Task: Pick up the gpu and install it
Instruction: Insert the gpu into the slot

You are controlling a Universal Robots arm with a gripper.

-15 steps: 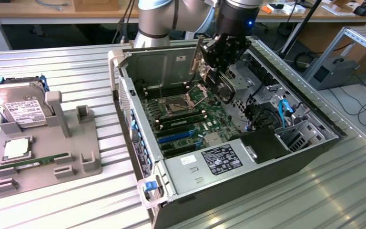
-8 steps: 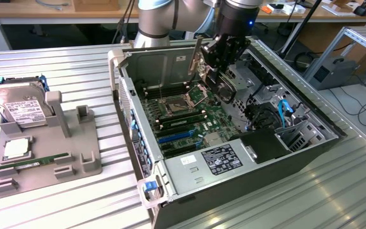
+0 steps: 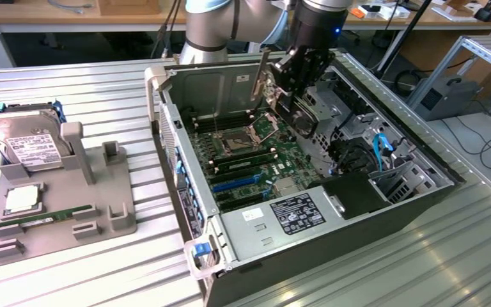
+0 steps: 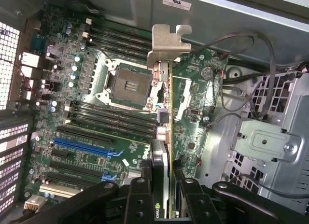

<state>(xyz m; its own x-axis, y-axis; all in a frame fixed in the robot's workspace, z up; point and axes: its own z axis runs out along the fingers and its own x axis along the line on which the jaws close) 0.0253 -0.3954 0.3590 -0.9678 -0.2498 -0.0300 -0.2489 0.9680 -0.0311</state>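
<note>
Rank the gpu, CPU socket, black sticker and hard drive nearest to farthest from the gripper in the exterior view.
1. gpu, clamped in the gripper.
2. CPU socket, on the motherboard below.
3. black sticker, on the silver cover.
4. hard drive, on the grey stand, the exterior view's left.

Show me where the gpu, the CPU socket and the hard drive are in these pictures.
gpu [image 4: 165, 46], wrist view, on its silvery end bracket.
CPU socket [image 4: 128, 84], wrist view, on its dark middle.
hard drive [image 3: 34, 148], exterior view, on its white label.
</note>
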